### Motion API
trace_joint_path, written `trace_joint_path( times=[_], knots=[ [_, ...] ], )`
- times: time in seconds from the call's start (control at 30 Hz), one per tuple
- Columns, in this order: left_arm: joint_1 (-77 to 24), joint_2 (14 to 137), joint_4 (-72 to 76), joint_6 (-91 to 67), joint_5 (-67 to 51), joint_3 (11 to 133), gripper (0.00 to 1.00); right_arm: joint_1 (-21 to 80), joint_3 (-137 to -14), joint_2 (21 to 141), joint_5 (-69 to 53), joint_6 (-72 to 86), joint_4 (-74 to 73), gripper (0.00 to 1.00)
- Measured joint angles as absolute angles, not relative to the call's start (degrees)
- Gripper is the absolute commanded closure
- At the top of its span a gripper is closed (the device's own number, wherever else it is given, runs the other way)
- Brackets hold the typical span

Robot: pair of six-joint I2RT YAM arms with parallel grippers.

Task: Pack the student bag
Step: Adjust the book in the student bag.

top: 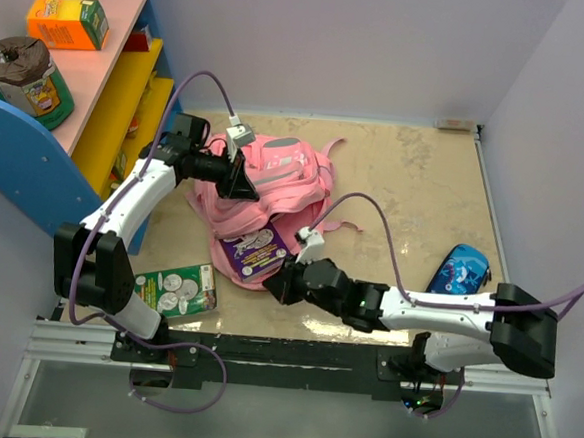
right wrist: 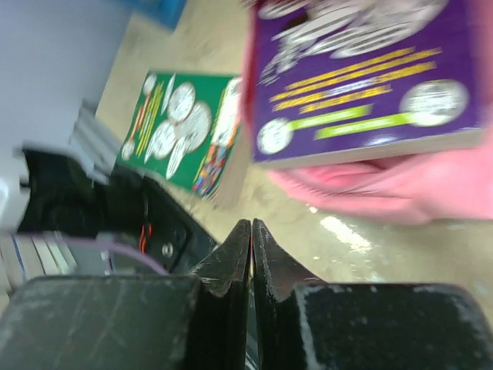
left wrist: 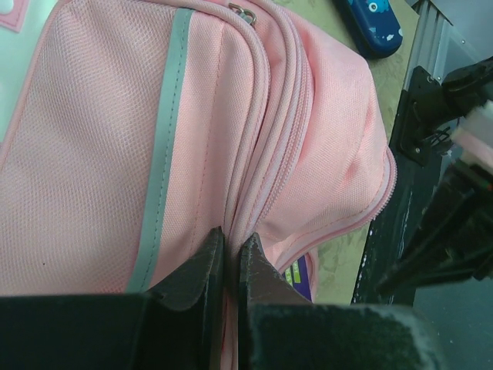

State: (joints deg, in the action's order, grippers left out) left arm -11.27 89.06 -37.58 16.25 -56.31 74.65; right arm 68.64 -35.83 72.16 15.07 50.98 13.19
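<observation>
We see the student bag (top: 285, 170) lying on the bench (top: 415, 178), a bit left of the middle and toward the back. It is big, soft and pink, with a grey stripe on it.

Our left claw (left wrist: 231, 237) is at the left side of the bag. Its two fingers are pressed almost together, and they pinch a fold of the pink cloth right next to a zip line.

A purple book (top: 255, 252) lies at the near end of the bag, on top of the pink cloth. We cannot tell if part of it is inside the bag.

Our right claw (right wrist: 251, 225) is low over the bench, just beside the near edge of the purple book. Its fingers are squeezed tight together, and there is nothing between them.

A green book (top: 177, 289) with white circles on it lies flat on the bench. It is near the bottom of the left arm and apart from the bag. A small blue pouch (top: 459, 269) lies on the right side of the bench, well apart from the bag and close to the right arm.

On the left stands a shelf (top: 96, 85) in blue, pink and yellow. An orange box (top: 67, 21) and a round tub (top: 21, 75) sit on top of it.
</observation>
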Motion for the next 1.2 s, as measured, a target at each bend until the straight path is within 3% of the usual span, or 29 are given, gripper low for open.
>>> trace_joint_path(
  times=[0.27,0.6,1.07,1.13,1.2],
  knots=[
    [-11.3,89.2,-37.9,16.1,-56.2,74.9,1.0,73.8,-39.2,82.9,17.1,38.1,18.7,1.0],
    [-11.3,89.3,-38.5,16.3,-56.2,75.2,1.0,73.9,-47.2,96.1,27.5,31.7,21.7,1.0],
    [-11.1,90.6,-38.9,18.0,-55.4,76.6,1.0,64.2,-56.3,106.7,43.5,28.0,25.3,1.0],
    [-11.0,90.6,-38.9,18.2,-55.4,76.8,1.0,64.1,-56.6,106.5,43.9,28.1,24.9,0.94],
    [-10.9,90.6,-38.9,18.2,-55.4,76.8,1.0,64.6,-56.3,105.4,43.8,28.0,24.4,0.74]
  ],
)
